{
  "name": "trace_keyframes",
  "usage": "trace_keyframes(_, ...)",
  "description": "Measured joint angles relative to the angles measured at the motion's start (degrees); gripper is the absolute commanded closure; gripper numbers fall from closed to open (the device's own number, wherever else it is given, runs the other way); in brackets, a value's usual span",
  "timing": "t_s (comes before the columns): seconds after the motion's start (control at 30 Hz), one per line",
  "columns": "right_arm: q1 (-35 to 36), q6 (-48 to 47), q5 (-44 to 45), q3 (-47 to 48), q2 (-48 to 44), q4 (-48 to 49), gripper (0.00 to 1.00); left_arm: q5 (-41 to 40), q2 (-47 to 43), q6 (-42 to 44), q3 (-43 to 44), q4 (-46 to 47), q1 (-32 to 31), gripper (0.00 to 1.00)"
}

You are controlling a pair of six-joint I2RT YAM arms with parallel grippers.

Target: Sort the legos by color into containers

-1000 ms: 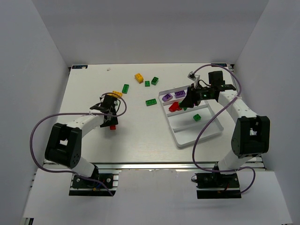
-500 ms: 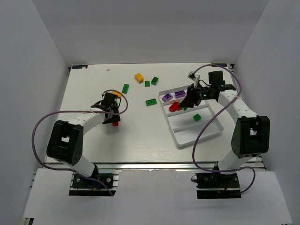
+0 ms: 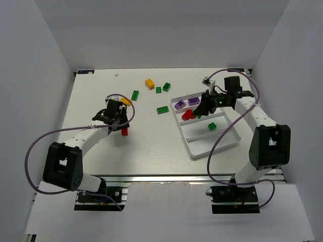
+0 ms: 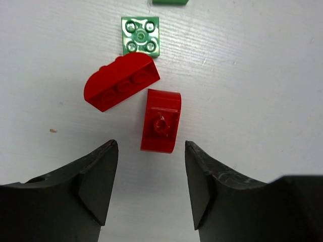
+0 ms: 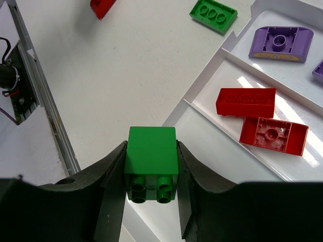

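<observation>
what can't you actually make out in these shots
Top view: yellow brick mostly hidden behind the left arm.
Left wrist view: green piece cut off by the top edge.
Right wrist view: red piece cut by the top edge, purple piece by the right edge.

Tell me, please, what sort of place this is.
Most likely a robotics lab test cell: a white table boxed in by plain white panels, two robot arms bolted to a metal rail at its near edge, and toy bricks with a sorting tray.
</observation>
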Motion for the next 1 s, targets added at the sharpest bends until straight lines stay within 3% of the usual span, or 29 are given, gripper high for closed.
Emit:
trace_keyframes(0.53,0.1,0.1,0.0,-0.1,0.0,0.9,1.00,2.9,7.1,0.2,-1.1,3.2,0.0,0.34)
trace_keyframes(1.0,0.2,0.3,0.0,-0.1,0.0,1.1,1.00,3.1,9.0,-0.2,-1.6,6.1,0.0,0.49)
